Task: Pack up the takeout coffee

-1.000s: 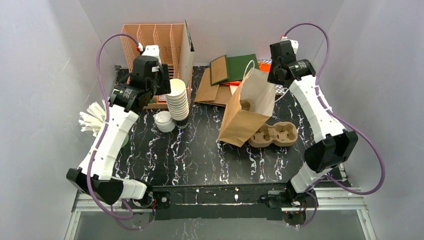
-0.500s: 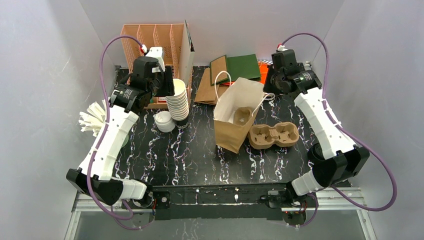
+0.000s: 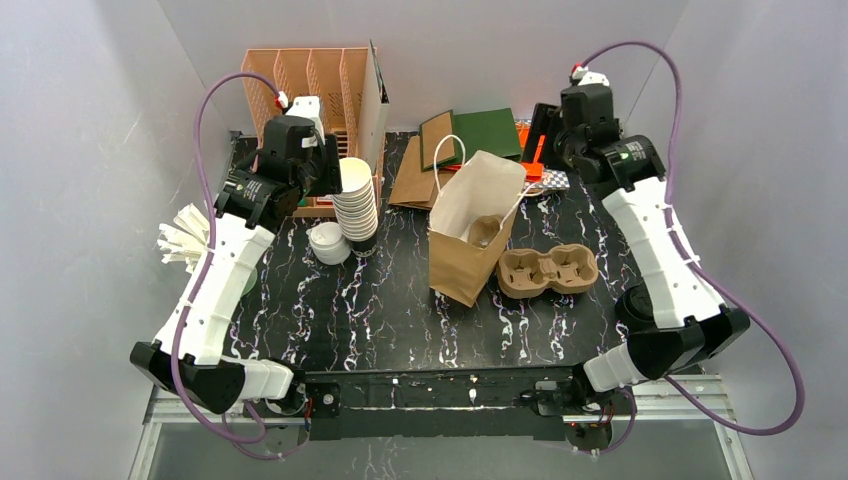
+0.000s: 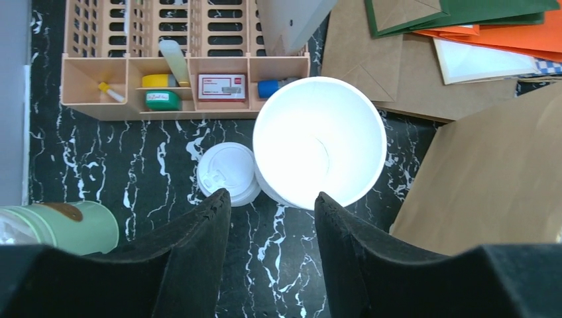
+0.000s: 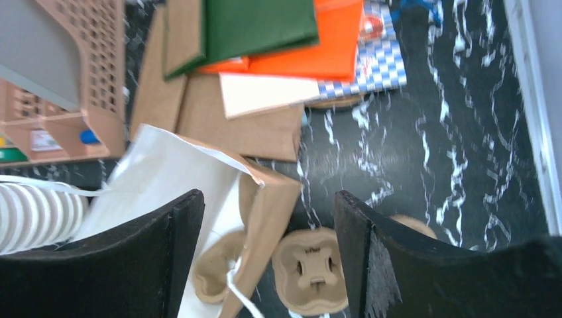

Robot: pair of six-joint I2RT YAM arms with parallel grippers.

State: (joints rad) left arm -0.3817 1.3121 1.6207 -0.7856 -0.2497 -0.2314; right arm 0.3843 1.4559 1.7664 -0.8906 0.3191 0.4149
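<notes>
A second ago the brown paper bag (image 3: pixel 468 245) leans to its right, with the right gripper shut at its top edge. Now the bag stands upright on the table (image 3: pixel 380 300) with its mouth gaping, and the right gripper (image 5: pixel 266 196) has let go and drawn back behind the bag and to its right. Its fingers are spread wide with nothing between them and touch nothing; in the wrist view they look down past the bag's far rim. One moulded cup carrier (image 3: pixel 484 232) sits inside the bag, as it did before. A second cup carrier (image 3: pixel 548 270) lies just beside the bag's right wall, where it was a second ago. The left arm has barely shifted. The left gripper (image 4: pixel 272 194) hangs well to the left of the bag, over the tall stack of lidless cups (image 4: pixel 319 140). Its fingers are about halfway apart, clamped on nothing and clear of the top cup's rim. A low stack of white lids (image 4: pixel 226 172) sits against the side of the cup stack that faces away from the bag. None of the takeout coffee is in the bag. The one green-walled cup (image 4: pixel 66 227) that shows stands upright, holding white sticks, farther left of the bag, beyond the lids and untouched. Its top runs off the edge of the left wrist view.
</notes>
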